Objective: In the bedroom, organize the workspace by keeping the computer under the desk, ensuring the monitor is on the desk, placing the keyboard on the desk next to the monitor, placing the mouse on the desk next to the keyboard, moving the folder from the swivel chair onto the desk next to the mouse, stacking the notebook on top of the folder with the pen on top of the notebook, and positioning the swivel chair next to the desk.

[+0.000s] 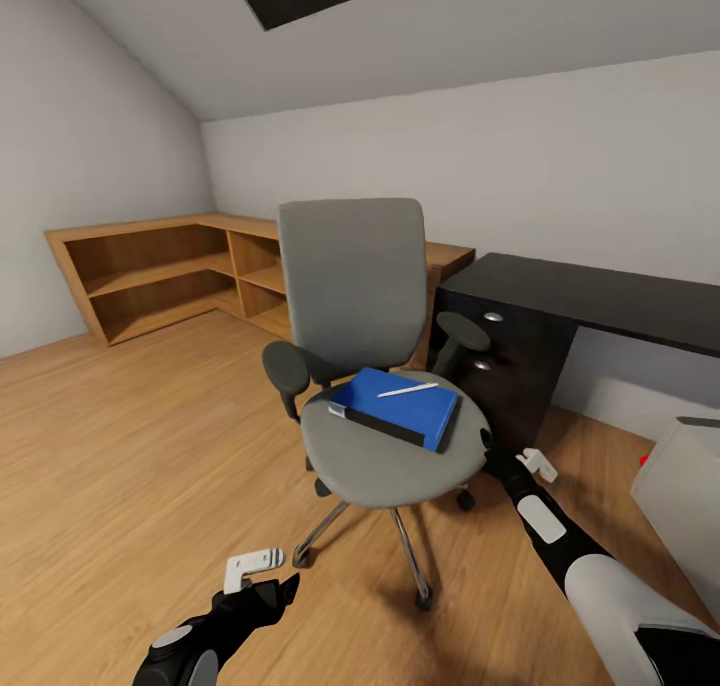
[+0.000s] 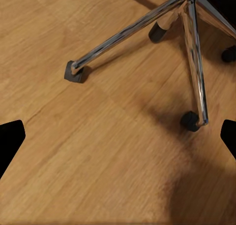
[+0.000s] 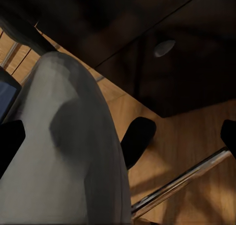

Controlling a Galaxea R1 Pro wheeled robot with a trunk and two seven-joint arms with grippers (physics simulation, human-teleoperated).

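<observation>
The grey swivel chair (image 1: 352, 296) stands in the middle of the wooden floor, left of the black desk (image 1: 600, 301). A blue notebook (image 1: 400, 404) with a dark lower edge lies on its seat; whether that edge is the folder I cannot tell. A white pen (image 1: 407, 390) rests on top. My right gripper (image 1: 495, 456) is open at the seat's right rim, and the right wrist view shows the grey seat (image 3: 64, 151) close between its fingertips. My left gripper (image 1: 278, 588) hangs open low over the floor, near the chair's chrome legs (image 2: 128, 35).
The desk's drawer unit with round knobs (image 1: 492, 317) stands just right of the chair. A wooden corner shelf (image 1: 170, 271) lines the far left wall. A pale grey box (image 1: 680, 506) shows at the right edge. Casters (image 2: 189, 120) lie near the left gripper.
</observation>
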